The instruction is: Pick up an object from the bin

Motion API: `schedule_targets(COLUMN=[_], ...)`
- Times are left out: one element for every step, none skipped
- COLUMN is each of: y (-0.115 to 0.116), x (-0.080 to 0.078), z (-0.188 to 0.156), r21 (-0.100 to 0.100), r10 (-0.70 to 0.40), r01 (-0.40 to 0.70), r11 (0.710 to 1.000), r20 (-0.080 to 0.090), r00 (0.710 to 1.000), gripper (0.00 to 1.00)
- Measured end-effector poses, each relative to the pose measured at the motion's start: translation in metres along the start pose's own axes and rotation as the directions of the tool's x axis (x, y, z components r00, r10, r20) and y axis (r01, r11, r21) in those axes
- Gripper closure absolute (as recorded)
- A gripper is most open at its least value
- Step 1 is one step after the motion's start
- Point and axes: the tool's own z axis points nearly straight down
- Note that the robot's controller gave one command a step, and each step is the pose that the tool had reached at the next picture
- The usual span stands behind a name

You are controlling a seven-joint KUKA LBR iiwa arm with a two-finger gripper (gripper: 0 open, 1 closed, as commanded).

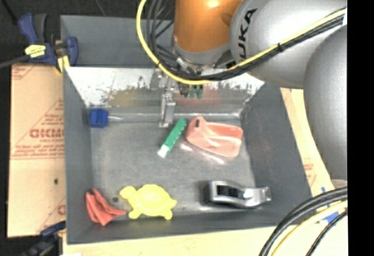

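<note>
A blue block (98, 117) sits by the left wall of the bin (128, 158); a yellow turtle (149, 201) lies at the front; the gripper (168, 113), open or closed I cannot tell, hangs near the back wall, just beside the green end of a green-and-white marker (173, 137); a pink soft thing (215, 138) lies right of it.

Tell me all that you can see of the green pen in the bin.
The green pen is a plastic-looking stick with a white end pointing to the lower left. It lies flat and slanted on the bin floor. Its upper end is near the gripper and close beside the pink thing; contact is unclear.
</note>
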Motion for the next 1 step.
schedule_targets(y=[-0.0006], x=[-0.0010], z=[-0.0055], r21=[-0.001], r10=[0.002], r01=[-0.002], r11=[1.000], r20=[0.008], r00=[1.000], gripper=[0.00])
